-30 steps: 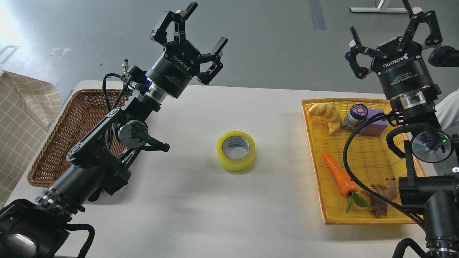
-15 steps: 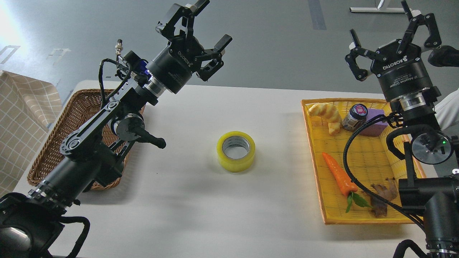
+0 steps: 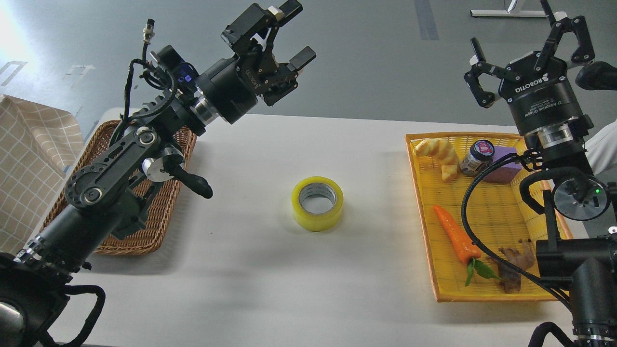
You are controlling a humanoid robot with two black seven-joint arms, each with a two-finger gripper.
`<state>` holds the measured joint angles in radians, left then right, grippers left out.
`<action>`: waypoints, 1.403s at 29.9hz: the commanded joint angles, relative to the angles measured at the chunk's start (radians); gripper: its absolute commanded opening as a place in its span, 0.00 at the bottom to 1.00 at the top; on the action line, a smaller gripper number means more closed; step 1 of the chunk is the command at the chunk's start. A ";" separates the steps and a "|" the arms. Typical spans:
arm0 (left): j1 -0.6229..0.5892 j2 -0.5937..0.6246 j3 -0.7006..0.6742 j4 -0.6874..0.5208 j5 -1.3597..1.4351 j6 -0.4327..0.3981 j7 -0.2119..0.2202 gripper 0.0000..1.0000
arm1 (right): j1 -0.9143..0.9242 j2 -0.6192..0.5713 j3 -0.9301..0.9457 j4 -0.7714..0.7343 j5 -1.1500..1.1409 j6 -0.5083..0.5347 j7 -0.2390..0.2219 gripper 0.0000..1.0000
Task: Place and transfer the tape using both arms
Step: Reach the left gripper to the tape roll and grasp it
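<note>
The tape is a fat yellow roll with a grey ring inside. It lies flat in the middle of the white table, with its hole facing up. Nothing is touching it.

The left gripper is up in the air past the far edge of the table, near the middle of that edge. It is well apart from the tape. Its fingers are spread wide and hold nothing. The left arm reaches up over a brown basket that sits by the left edge of the table.

The right gripper is up high too, past the far right corner. Its fingers are spread wide and hold nothing. It is far from the tape.

A yellow tray lies along the right edge of the table. In it are an orange carrot with green leaves, a piece of bread, a small jar standing upright, a purple block and a brown lumpy thing near the front. The right arm hides part of the tray.

A checked cloth shows off the left side of the table.
</note>
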<state>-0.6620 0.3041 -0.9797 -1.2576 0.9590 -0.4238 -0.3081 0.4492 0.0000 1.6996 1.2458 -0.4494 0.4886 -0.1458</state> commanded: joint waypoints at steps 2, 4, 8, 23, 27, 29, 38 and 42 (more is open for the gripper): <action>0.001 0.027 0.003 -0.026 0.134 0.029 0.035 0.98 | -0.009 0.000 0.000 -0.002 0.000 0.000 0.000 1.00; -0.001 0.029 0.003 -0.034 0.178 0.031 0.043 0.98 | -0.012 0.000 0.000 -0.002 0.000 0.000 0.000 1.00; -0.020 0.030 0.028 -0.039 0.304 0.034 0.058 0.98 | -0.024 0.000 0.000 0.000 0.000 0.000 0.000 1.00; -0.031 0.082 0.208 -0.039 0.909 0.083 0.079 0.98 | -0.058 0.000 0.000 0.000 0.000 0.000 0.000 1.00; -0.030 0.099 0.249 -0.039 1.030 0.082 0.170 0.98 | -0.067 0.000 -0.001 -0.002 0.000 0.000 0.000 1.00; -0.025 0.122 0.301 -0.039 1.084 0.082 0.205 0.98 | -0.073 0.000 0.000 0.000 0.000 0.000 0.000 1.00; -0.034 0.142 0.404 -0.039 1.175 0.074 0.221 0.98 | -0.092 0.000 0.000 -0.003 0.000 0.000 0.002 1.00; -0.062 0.130 0.408 -0.039 1.184 0.057 0.244 0.98 | -0.092 0.000 0.000 -0.005 0.000 0.000 0.002 1.00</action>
<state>-0.7075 0.4433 -0.5751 -1.2955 2.1393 -0.3533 -0.0807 0.3579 0.0000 1.6997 1.2410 -0.4494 0.4886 -0.1442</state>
